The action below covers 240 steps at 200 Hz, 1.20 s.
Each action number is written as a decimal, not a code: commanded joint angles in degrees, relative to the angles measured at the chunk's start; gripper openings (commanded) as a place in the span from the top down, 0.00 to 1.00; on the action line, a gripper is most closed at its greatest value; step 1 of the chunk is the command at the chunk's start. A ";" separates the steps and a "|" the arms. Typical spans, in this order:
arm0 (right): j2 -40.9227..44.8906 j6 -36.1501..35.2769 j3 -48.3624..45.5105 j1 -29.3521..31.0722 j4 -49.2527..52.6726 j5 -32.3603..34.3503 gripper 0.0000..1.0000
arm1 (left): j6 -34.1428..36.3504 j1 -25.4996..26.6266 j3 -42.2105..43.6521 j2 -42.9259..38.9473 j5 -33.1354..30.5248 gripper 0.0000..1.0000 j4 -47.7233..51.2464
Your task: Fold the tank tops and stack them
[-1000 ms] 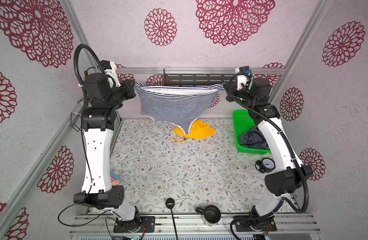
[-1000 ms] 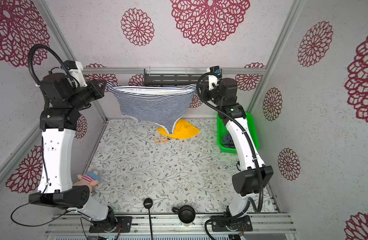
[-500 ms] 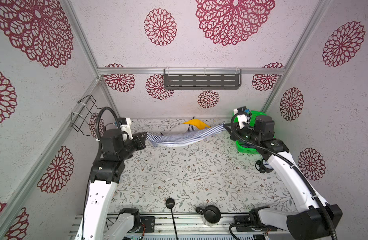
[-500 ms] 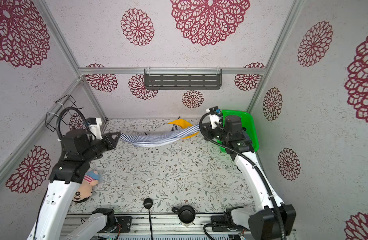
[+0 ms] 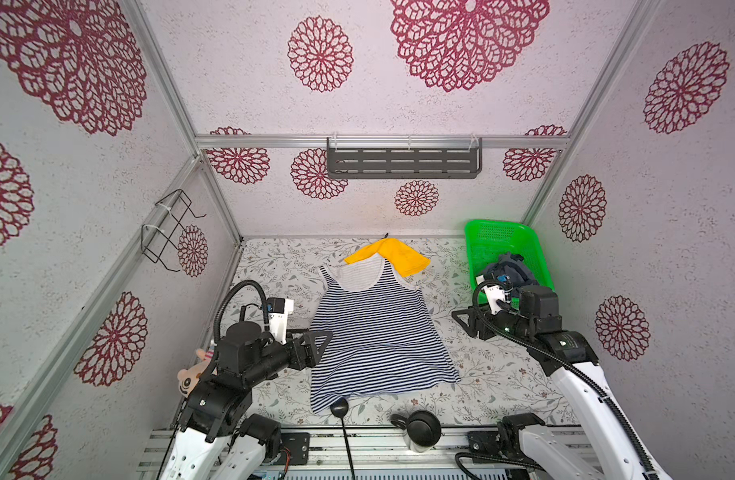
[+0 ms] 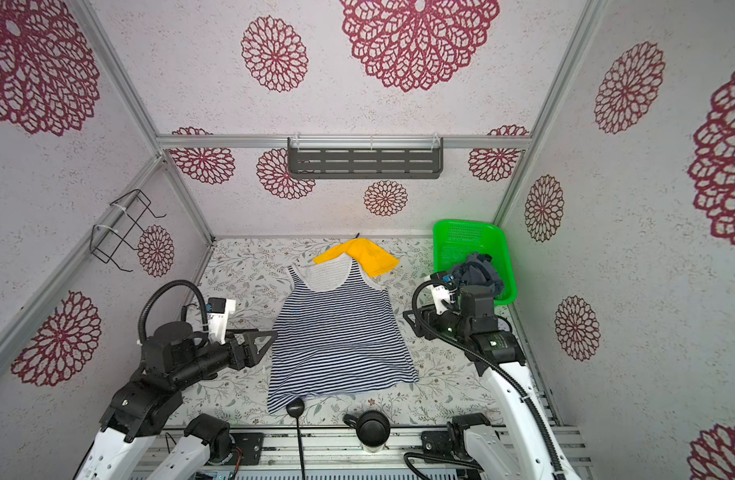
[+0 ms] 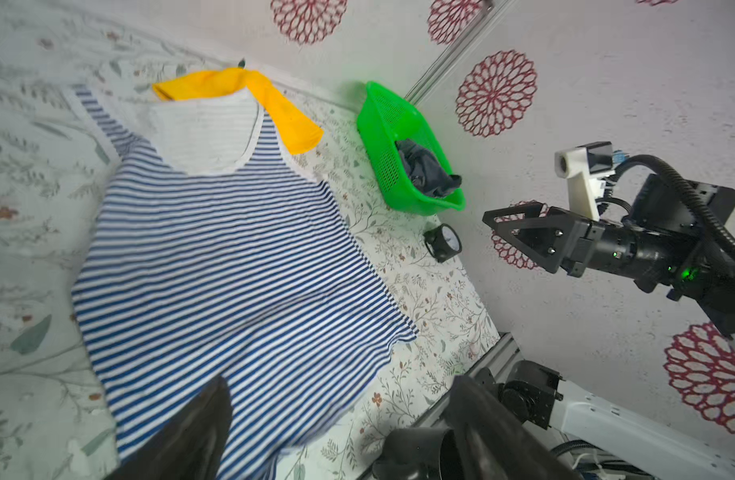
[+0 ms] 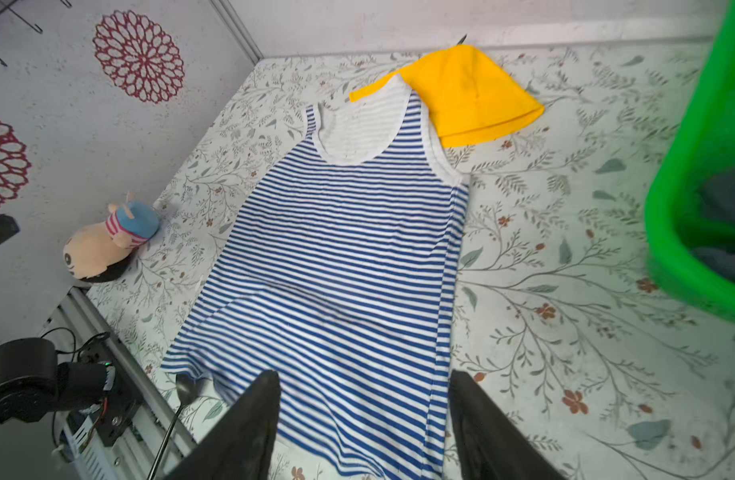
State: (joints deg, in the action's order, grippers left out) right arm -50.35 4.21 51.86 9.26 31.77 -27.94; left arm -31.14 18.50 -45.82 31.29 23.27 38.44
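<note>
Snagging: striped tank top overlaps yellow hat near the bench far edge; left pincer and right pincer both released, empty.

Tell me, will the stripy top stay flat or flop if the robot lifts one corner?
Probably flop: the stripy top is thin cloth lying limp on the table, rippled near its hem. It looks light, so a small pinch should lift it. Pushed, it would likely bunch up, maybe tugging the yellow hat it overlaps.
</note>
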 commanded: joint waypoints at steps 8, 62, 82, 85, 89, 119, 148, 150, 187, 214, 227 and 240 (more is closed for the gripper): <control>-8.16 1.74 4.75 0.73 0.31 7.19 0.44 | 5.58 0.13 -3.69 13.74 -5.43 0.23 -2.18; -24.13 14.19 9.09 13.65 -3.20 26.54 0.68 | 6.73 -4.22 -23.91 51.36 -20.06 0.54 -9.79; -25.66 17.36 5.30 15.68 -6.01 26.31 0.69 | 6.08 -6.79 -31.14 62.95 -20.07 0.64 -13.34; -25.90 17.67 4.80 15.93 -6.29 26.28 0.70 | 6.04 -7.14 -32.30 64.66 -19.97 0.66 -13.57; -26.29 17.98 4.13 16.08 -6.56 26.30 0.70 | 5.96 -7.57 -33.84 66.96 -19.92 0.67 -13.77; -28.09 20.40 0.38 18.21 -8.66 26.52 0.74 | 6.37 -9.72 -43.71 82.30 -20.48 0.77 -13.41; -29.43 22.55 -2.35 21.08 -9.82 26.27 0.77 | 5.61 -10.92 -48.19 91.20 -18.60 0.79 -15.08; -29.45 22.65 -2.50 21.22 -9.91 26.27 0.78 | 5.51 -10.94 -48.35 91.64 -18.37 0.79 -15.24; -28.39 25.62 -7.62 22.27 -10.29 25.58 0.81 | 4.69 -10.59 -52.73 99.73 -15.43 0.76 -15.76; -27.28 27.12 -10.97 22.47 -9.24 25.83 0.87 | 3.22 -11.01 -55.66 103.56 -16.79 0.71 -13.74; -27.80 27.41 -11.90 22.47 -8.39 26.51 0.89 | 2.22 -11.21 -56.95 104.99 -18.39 0.71 -12.32; -28.89 27.03 -11.98 22.22 -7.00 28.97 0.91 | 1.28 -11.46 -57.79 105.81 -20.18 0.73 -11.04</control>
State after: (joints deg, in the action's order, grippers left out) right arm -79.40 29.69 39.94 31.44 22.35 -2.52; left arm -27.88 7.55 -102.19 134.15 5.82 24.34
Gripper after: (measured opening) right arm 0.101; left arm 0.283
